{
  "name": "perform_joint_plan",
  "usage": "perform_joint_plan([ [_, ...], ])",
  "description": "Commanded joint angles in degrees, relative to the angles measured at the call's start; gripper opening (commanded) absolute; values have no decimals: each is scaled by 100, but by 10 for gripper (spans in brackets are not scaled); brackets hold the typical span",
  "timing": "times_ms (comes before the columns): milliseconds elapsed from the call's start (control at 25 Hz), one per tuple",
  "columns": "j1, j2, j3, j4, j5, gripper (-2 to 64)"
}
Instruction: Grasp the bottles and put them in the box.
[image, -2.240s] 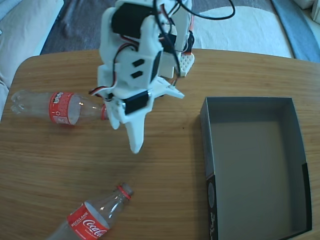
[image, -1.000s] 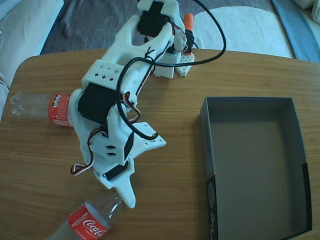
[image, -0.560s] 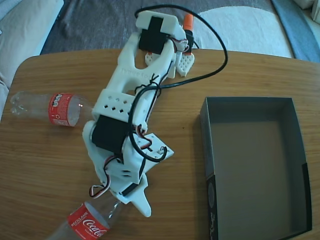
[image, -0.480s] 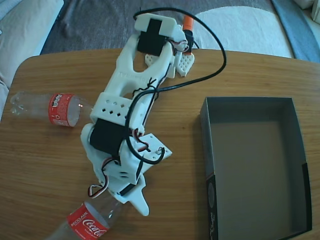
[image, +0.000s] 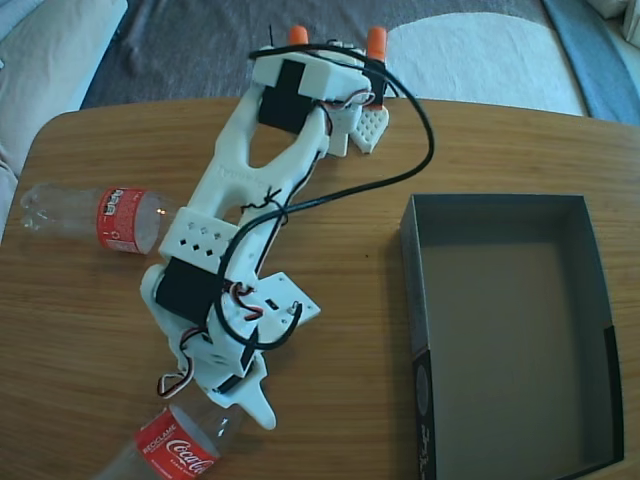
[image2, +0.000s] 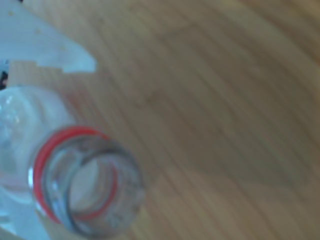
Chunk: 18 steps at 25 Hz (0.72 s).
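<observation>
Fixed view, from left to right: one bottle (image: 95, 217) lies on its side near the table's (image: 480, 150) left edge, untouched, and the second bottle (image: 180, 447) lies at the bottom edge, neck toward the white arm (image: 235, 230). The gripper (image: 235, 400) sits right over that neck, and the wrist view shows the open mouth and red ring (image2: 75, 185) beside a white finger (image2: 45, 45); the fingers are apart, not clamped. The box (image: 600, 290) stands empty, well apart on the right. The risk, as I judge it: a smooth round neck can roll or squirt out of the fingers, and a long bottle held by its end may swing and catch the box wall.
</observation>
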<state>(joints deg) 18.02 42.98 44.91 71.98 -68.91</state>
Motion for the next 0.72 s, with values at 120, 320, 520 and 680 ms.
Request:
perform_joint_plan([
  [120, 132, -132, -844, 44, -70, 485],
  [320, 141, -378, -1107, 53, -62, 484],
  [520, 141, -360, -1046, 53, -9, 478],
  [680, 141, -360, -1107, 299, 0, 375],
])
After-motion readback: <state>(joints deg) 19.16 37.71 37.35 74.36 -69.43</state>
